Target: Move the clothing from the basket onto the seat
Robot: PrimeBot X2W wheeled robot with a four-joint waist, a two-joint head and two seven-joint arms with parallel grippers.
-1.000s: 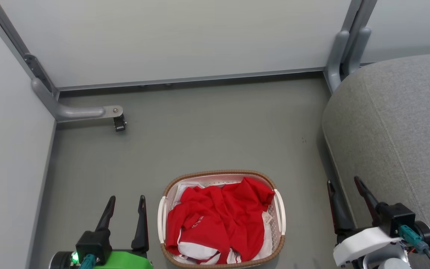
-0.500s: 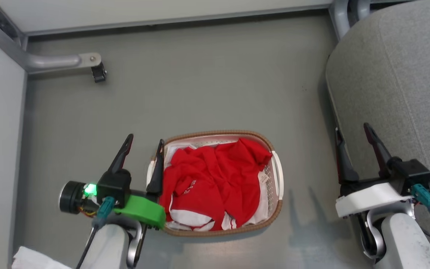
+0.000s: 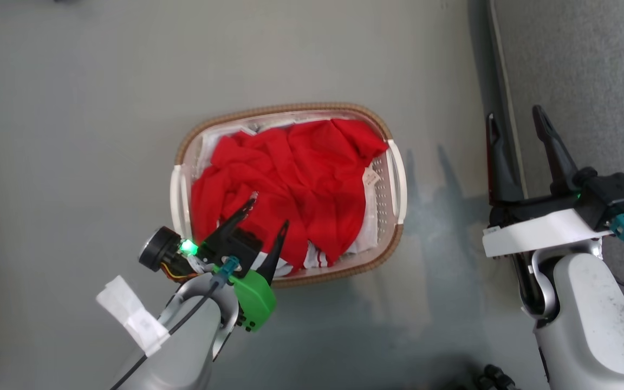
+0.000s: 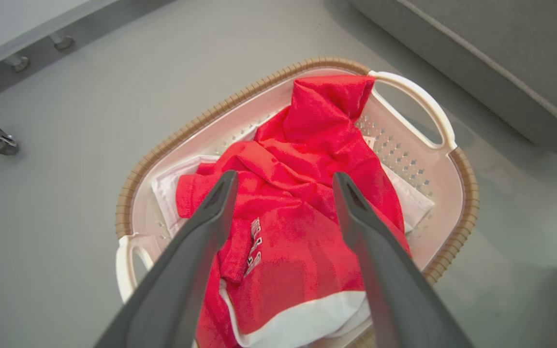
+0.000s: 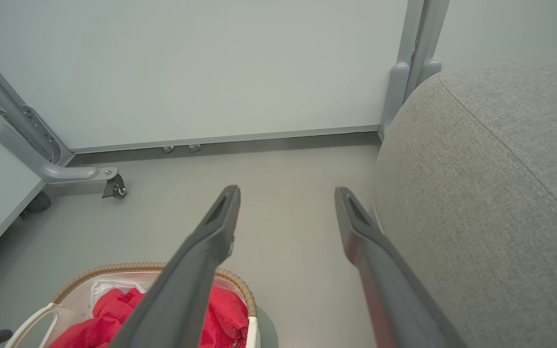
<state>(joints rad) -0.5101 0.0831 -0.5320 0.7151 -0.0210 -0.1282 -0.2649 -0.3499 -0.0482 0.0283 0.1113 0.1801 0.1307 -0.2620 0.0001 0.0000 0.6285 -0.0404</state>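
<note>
Fingers (image 3: 236, 216) of left gripper (image 3: 268, 211) stand spread, lower centre, over crumpled red fabric clothing (image 3: 312, 173) in oval cream plastic basket (image 3: 397, 179), ready to pinch.

One basket (image 3: 290, 106), maybe two garments (image 3: 301, 173), one seat (image 3: 588, 65), one left end effector (image 3: 269, 210), one right end effector (image 3: 514, 112).

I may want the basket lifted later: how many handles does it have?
2. One white loop handle on the oval cream plastic basket faces the grey fabric seat; the other is opposite, beside the left tool.
</note>
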